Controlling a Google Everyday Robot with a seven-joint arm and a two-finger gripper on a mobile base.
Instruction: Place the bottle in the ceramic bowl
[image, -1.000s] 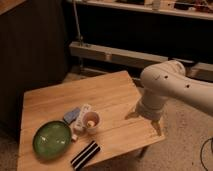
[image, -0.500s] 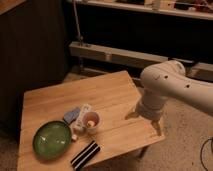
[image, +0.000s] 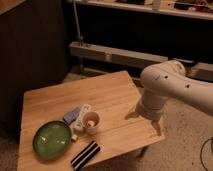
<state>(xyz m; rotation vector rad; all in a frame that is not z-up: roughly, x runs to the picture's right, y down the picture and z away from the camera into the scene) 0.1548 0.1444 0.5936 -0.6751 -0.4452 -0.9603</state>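
Status: bottle (image: 81, 116) not picked yet. It lies on its side on the wooden surface (image: 100, 90), wedged between a small blue block (image: 71, 115) and a tan cup (image: 91, 121), close against both, maybe touching. 1 end points toward the ceramic bowl (image: 52, 139), which sits just beside it near the front-left corner. Can't make out which end is the cap.

Hand (image: 146, 120) is at the right side of the surface, well apart from the bottle, hanging high off the white arm (image: 167, 87). It is spread open.

Handling, my read:
- Bottle looks light and rigid, probably smooth plastic - likely to roll or skid if nudged from the side.
- Grab the body mid-length, across the narrow width, from above. The narrower end gives less to hold.
- Block and cup crowd both flanks, so there is little room - expect to bump 1 of them. The cup looks easy to tip.
- Bowl is wide and shallow, glossy - release low so the bottle doesn't slide out.

A black striped item (image: 85, 154) lies near the front edge, off the likely path.
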